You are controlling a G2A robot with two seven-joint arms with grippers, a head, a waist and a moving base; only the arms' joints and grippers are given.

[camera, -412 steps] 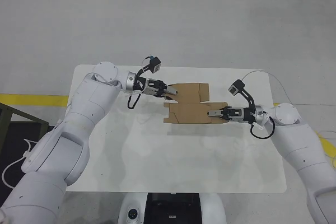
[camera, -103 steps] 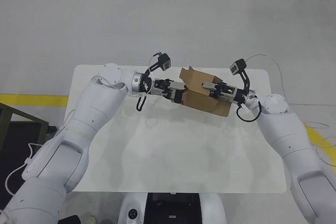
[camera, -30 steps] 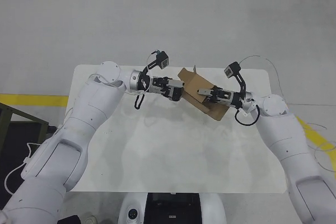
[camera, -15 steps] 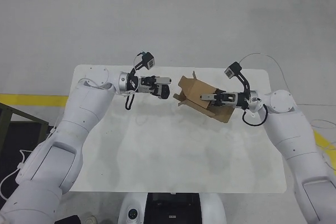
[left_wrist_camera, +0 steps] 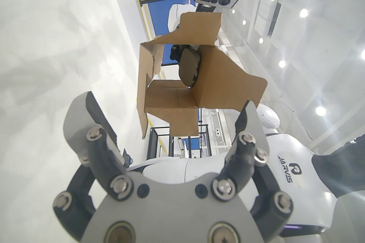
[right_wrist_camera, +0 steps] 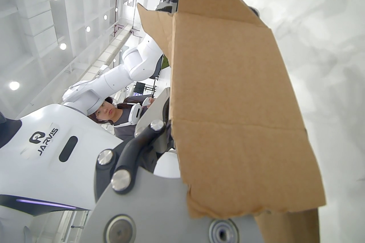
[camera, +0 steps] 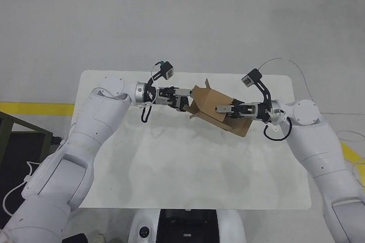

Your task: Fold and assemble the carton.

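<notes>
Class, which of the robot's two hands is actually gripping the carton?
The right hand, clamped on the carton wall. The left hand is open, grasping nothing.

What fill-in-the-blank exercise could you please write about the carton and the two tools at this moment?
1. The tool gripping the carton belongs to the ___ arm.
2. The left tool faces the carton's flapped end with its fingers ___.
3. The table beneath the carton is ___ in colour.
Missing words: right; open; white.
</notes>
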